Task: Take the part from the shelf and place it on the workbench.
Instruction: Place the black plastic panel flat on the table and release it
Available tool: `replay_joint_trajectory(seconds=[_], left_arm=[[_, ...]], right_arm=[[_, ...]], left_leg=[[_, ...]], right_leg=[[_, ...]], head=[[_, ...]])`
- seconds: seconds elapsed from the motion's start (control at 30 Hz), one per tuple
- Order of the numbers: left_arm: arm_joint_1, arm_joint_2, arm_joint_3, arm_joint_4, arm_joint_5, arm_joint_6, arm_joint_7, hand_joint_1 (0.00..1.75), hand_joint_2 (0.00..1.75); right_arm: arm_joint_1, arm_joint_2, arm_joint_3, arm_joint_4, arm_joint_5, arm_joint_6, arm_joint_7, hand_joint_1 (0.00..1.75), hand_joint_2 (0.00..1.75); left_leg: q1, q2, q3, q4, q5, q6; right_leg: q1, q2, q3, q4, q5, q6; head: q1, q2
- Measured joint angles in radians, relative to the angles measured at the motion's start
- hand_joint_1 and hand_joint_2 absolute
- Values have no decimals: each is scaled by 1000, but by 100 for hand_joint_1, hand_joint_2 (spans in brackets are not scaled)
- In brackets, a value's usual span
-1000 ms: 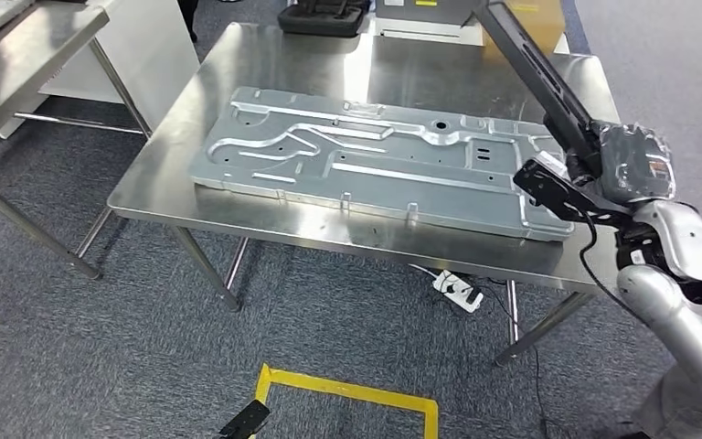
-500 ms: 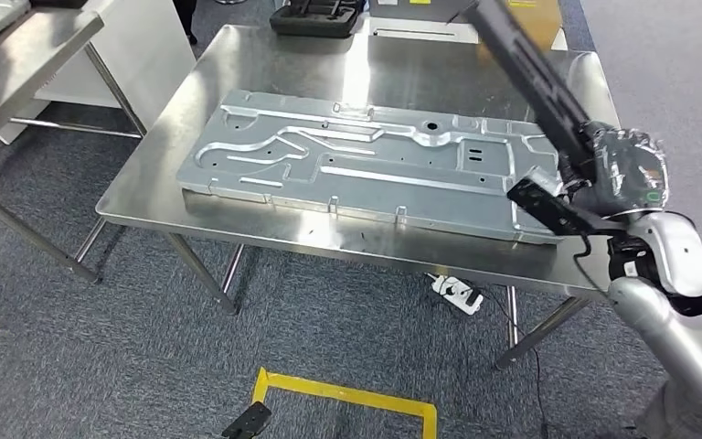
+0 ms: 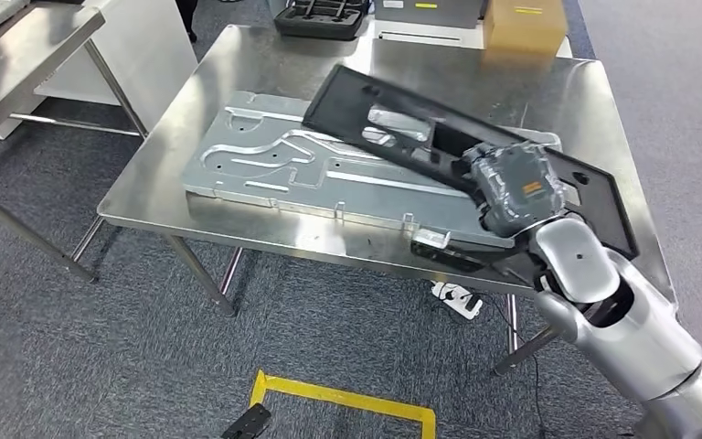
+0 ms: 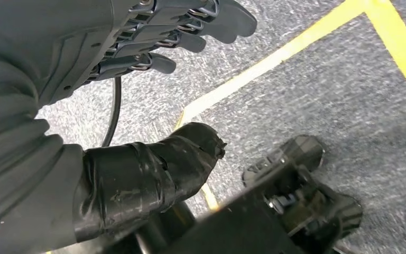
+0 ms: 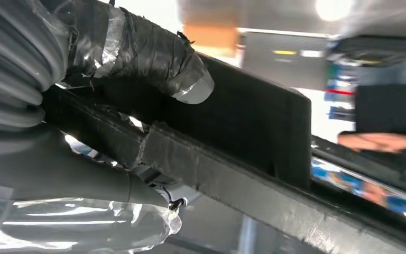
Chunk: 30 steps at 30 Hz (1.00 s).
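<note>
The right hand [image 3: 512,187] grips a long black plastic panel [image 3: 393,123] near its middle, thumb [image 5: 153,50] pressed over one face and the other fingers [image 5: 58,169] wrapped under its edge. The panel lies tilted across the stainless steel workbench [image 3: 265,64], its far end raised above the stamped grey sheet-metal plate [image 3: 274,165] that lies flat on the benchtop; its near end is above the benchtop near the right front corner. Whether the panel touches the plate I cannot tell. The left hand [image 4: 137,47] hangs low over grey carpet [image 4: 322,79] marked with yellow tape lines [image 4: 275,58], fingers [image 4: 201,26] loosely extended and apart, holding nothing. At the back of the workbench sit a black moulded tray [image 3: 322,16] and a cardboard box [image 3: 523,23]. A second steel table [image 3: 18,55] stands to the left, and a white power strip [image 3: 457,294] lies on the floor under the workbench.
</note>
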State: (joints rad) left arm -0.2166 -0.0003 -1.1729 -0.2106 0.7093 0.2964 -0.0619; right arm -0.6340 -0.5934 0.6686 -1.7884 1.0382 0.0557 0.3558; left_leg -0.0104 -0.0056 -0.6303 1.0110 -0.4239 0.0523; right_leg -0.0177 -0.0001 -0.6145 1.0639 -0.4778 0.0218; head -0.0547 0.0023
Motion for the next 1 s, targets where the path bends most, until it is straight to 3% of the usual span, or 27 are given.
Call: replay_joint_trajectory(seconds=[0.03,0.1,0.13,0.17,0.2,0.27,0.33,0.5,0.57,0.63,0.67,0.7,0.73,0.77,0.83,0.87,1.0], left_arm=[[0,0,0,0,0,0,0,0,175],[-1,1,0,0,0,0,2,0,175],[0,1,0,0,0,0,4,0,175],[1,0,0,0,0,0,6,0,175],[3,0,0,0,0,0,7,0,175],[4,0,0,0,-1,3,7,0,175],[3,0,0,0,-1,6,5,0,175],[5,2,0,0,-2,11,-3,0,175],[5,3,0,0,-3,11,-4,0,175],[7,3,0,0,-4,12,-4,0,175],[8,3,0,0,-6,12,-4,0,175],[10,3,0,0,-7,13,-5,0,175],[11,3,0,0,-8,15,-5,0,175],[11,4,0,0,-9,16,-5,0,175],[10,5,0,0,-10,18,-8,0,175],[10,6,0,0,-10,18,-9,0,175],[11,6,0,0,-15,21,-14,0,175]], right_arm=[[-5,3,11,-1,3,5,-2,175,175],[-16,7,34,-1,9,22,-4,175,175],[-18,8,45,-1,15,34,-4,175,175],[-19,10,56,0,22,48,-4,175,175],[-19,11,65,1,29,60,-5,175,175],[-21,12,77,5,40,75,-5,175,175],[-27,12,84,9,43,81,-1,175,175],[-25,10,91,31,27,86,18,175,175],[-23,6,91,41,15,83,27,175,175],[-15,-1,91,57,-4,77,42,175,175],[-7,-6,90,67,-16,71,49,175,175],[3,-12,90,77,-28,64,55,175,175],[14,-20,88,88,-40,56,60,175,175],[25,-28,85,98,-50,47,64,175,175],[41,-43,75,117,-63,33,68,175,175],[45,-49,70,125,-66,28,69,175,175],[68,-71,51,154,-77,22,77,175,175]], left_leg=[[3,0,8,-10,3,1],[4,0,15,-14,2,6],[3,0,17,-13,0,7],[3,-1,18,-11,-3,7],[4,-1,20,-7,-8,6],[6,-4,20,7,-20,0],[3,-5,15,25,-33,-10],[2,-3,5,48,-52,-31],[6,-1,-34,131,-98,-42],[12,0,-97,255,-147,-50],[15,0,-118,290,-152,-52],[16,0,-121,290,-139,-52],[17,0,-105,252,-110,-50],[18,0,-74,185,-73,-48],[15,-2,-15,66,-31,-41],[13,-2,0,36,-26,-38],[11,-1,13,11,-21,-17]], right_leg=[[0,0,-15,34,-20,2],[-2,0,-74,152,-72,6],[-2,0,-105,205,-87,8],[-3,-1,-123,231,-85,11],[-4,-1,-124,220,-64,13],[-7,-2,-78,109,4,15],[-6,-1,-34,14,37,9],[-7,5,-22,-9,38,-18],[-11,4,-17,-14,38,-25],[-11,4,-16,-14,37,-28],[-11,4,-15,-14,36,-28],[-11,4,-14,-14,35,-28],[-12,4,-12,-14,34,-26],[-12,5,-10,-14,33,-24],[-11,7,-8,-14,31,-16],[-10,8,-8,-16,31,-10],[-12,8,-6,-17,25,15]], head=[[1,0],[4,0],[4,0],[4,0],[4,0],[4,0],[4,0],[-1,0],[-4,0],[-6,0],[-6,0],[-6,0],[-6,0],[-6,0],[-5,0],[-5,0],[-4,0]])
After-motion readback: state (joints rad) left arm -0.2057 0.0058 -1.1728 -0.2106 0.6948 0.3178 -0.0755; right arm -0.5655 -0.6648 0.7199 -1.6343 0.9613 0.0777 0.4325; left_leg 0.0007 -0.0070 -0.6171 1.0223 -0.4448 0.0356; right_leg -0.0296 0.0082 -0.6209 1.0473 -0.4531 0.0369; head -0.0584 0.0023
